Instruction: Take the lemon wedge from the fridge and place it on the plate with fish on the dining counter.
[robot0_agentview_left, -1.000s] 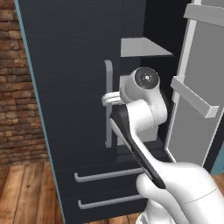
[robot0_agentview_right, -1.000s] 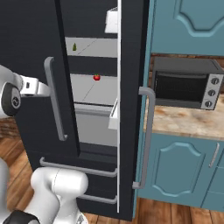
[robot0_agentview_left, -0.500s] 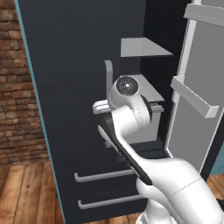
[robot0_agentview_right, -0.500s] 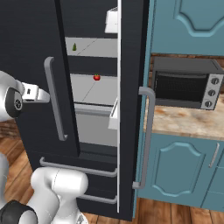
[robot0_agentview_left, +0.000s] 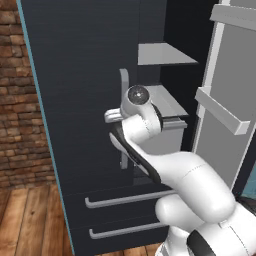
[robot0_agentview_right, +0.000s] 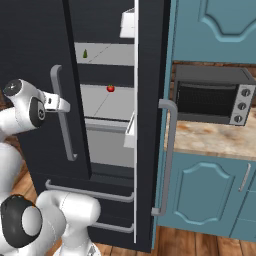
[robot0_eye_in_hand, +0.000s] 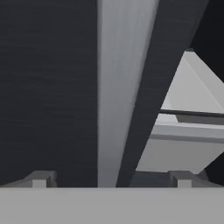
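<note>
Lemon wedge (robot0_agentview_right: 85, 53) sitting on upper fridge shelf, well apart from the arm.

Fridge (robot0_agentview_right: 30, 55) standing with right door swung open, left door shut; small red fruit (robot0_agentview_right: 110, 88) lying on the shelf below the wedge. Gripper (robot0_eye_in_hand: 112, 179) hovering at the left door's grey handle (robot0_agentview_right: 63, 112), jaws spread wide to either side of the bar, not pinching it. Toaster oven (robot0_agentview_right: 212, 95) resting on the counter to the right. No readable writing showing anywhere.
</note>
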